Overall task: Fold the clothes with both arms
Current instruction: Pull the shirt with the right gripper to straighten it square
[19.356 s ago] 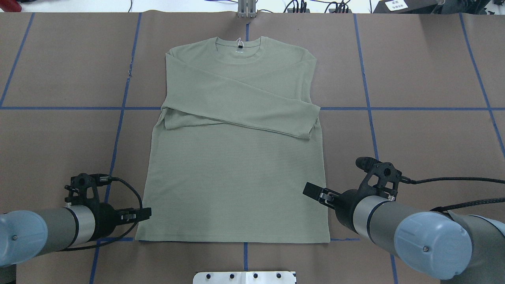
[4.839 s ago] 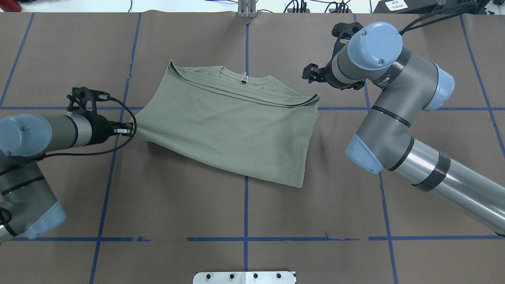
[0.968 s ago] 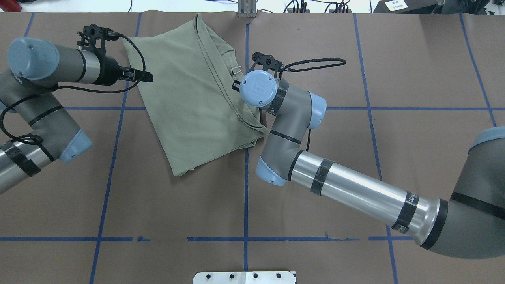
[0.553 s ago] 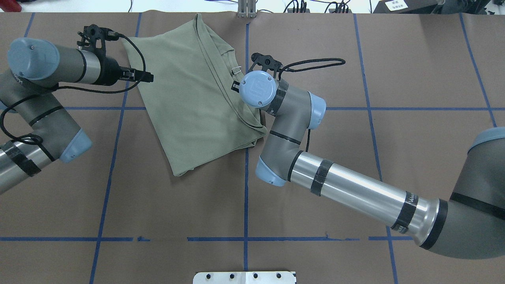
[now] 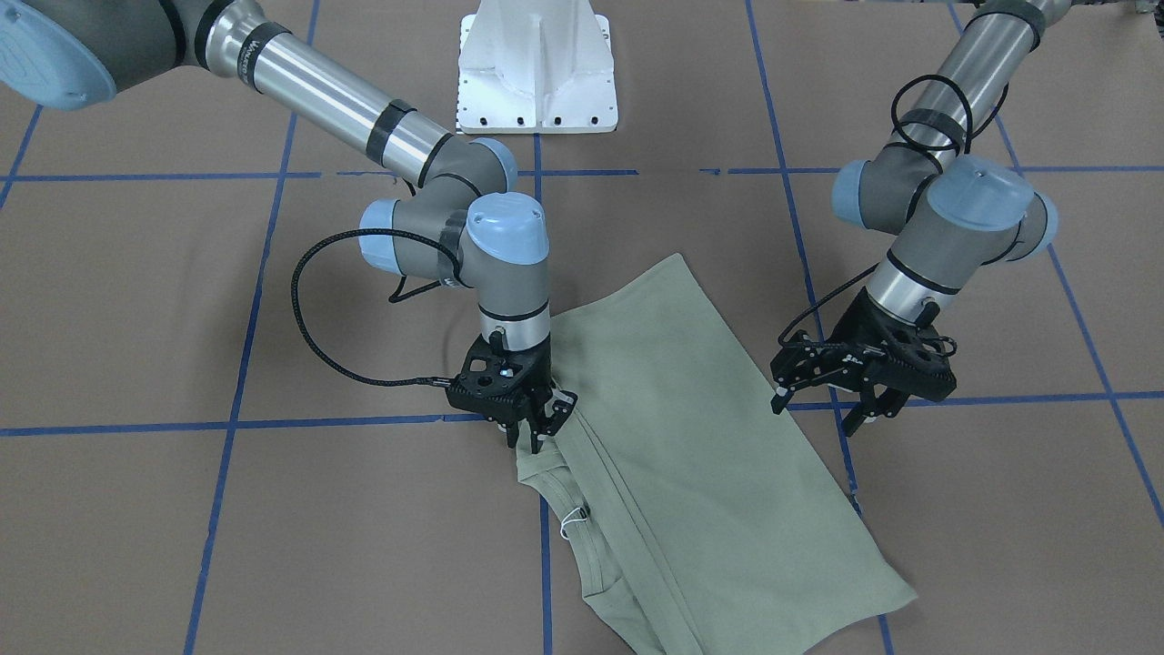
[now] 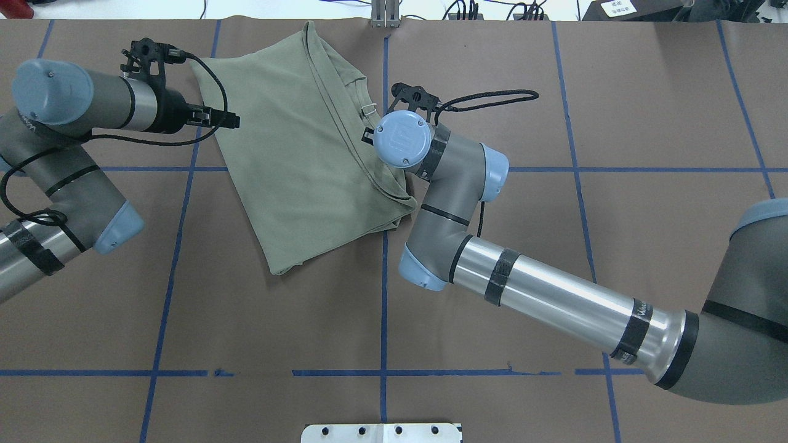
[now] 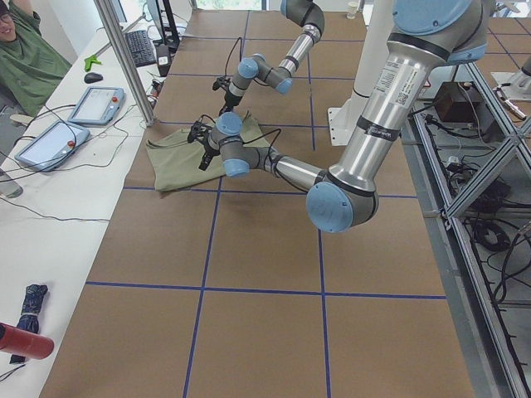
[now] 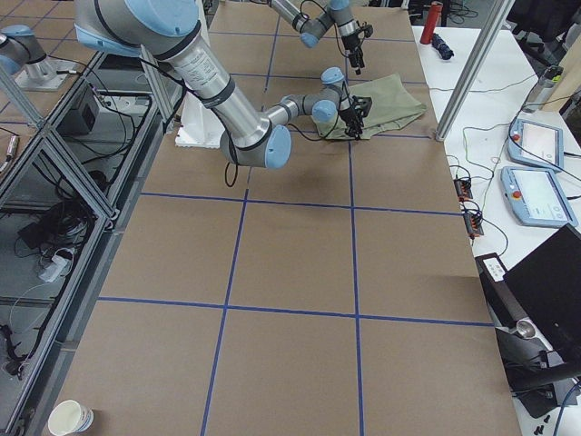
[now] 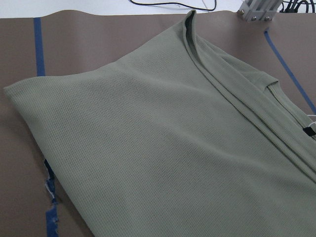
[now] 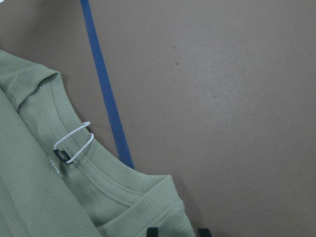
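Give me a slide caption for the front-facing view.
Folded sage shirt lies skewed on the table; right claw at its collar-side edge, left claw open beside the opposite edge.

Taking the overhead view as the clock face, the bare tabletop (image 6: 381,320) from 5 to 7 o'clock of the shirt (image 6: 295,154) gives open passage toward the near edge. At 3 to 4 o'clock the right arm (image 6: 443,184) lies low across the way, its end effector (image 5: 536,435) set on the shirt's border, and the left end effector (image 6: 231,120) stands at 10 o'clock. At 12 o'clock the shirt nearly reaches the far edge, where a metal post (image 6: 385,13) and cables (image 6: 468,9) crowd the approach.
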